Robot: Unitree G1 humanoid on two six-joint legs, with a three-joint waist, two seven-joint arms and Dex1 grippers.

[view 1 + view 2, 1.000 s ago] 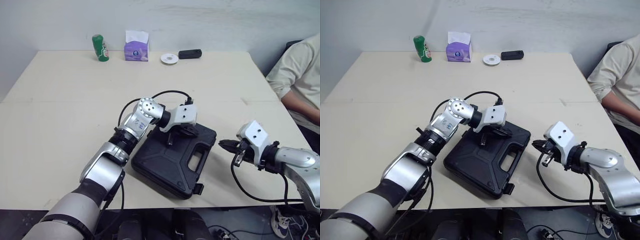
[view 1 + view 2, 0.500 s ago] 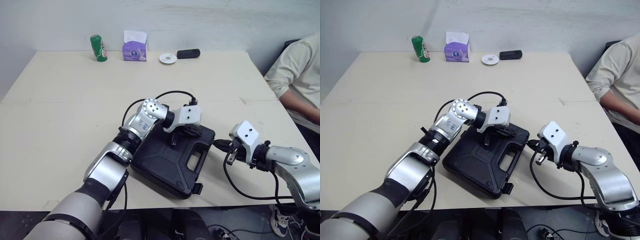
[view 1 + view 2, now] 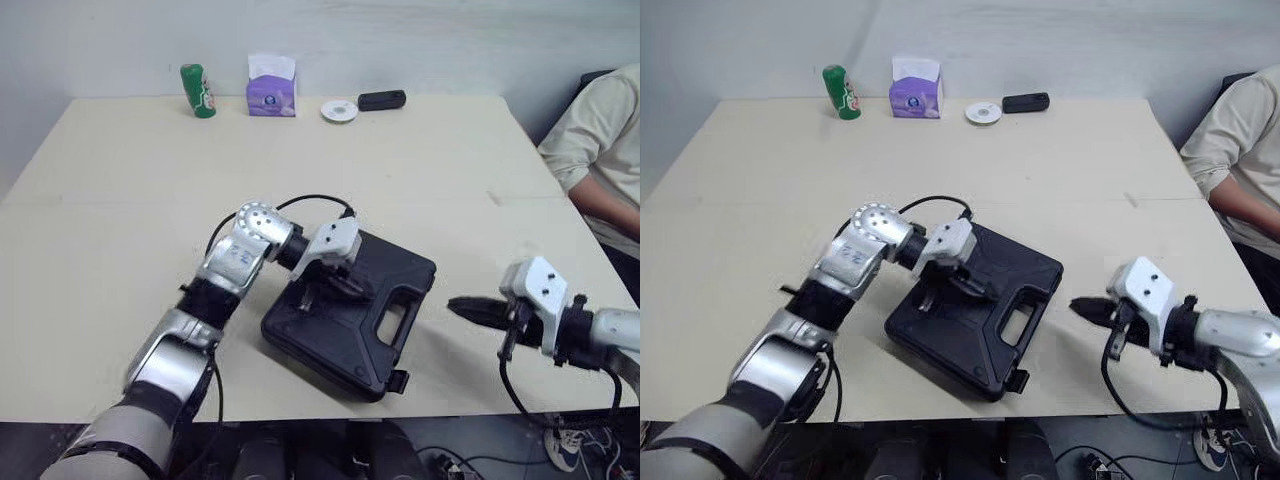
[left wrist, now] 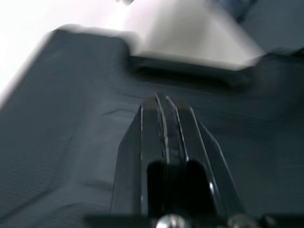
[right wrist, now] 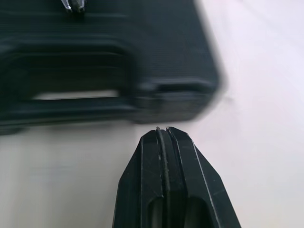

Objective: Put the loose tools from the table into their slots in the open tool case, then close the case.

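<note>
right pincer (image 3: 460,306), fingers together, is backing toward 3 o'clock off the shut tool case (image 3: 382,284); left pincer (image 3: 308,296), likewise together, is moving over the top of it: closing seems finished.

Head views: even, soft light from above, pale table (image 3: 120,200) bright with no hard glare, only faint soft shadows under the case (image 3: 350,340) and arms, with the left gripper (image 3: 322,288) a little smeared. Left wrist view: case surface soft and streaky, the table strip past it blown out to near white, the left gripper's own tips clearer. Right wrist view: case blurred at its edges, table washed pale, right gripper (image 5: 164,129) in better focus.
</note>
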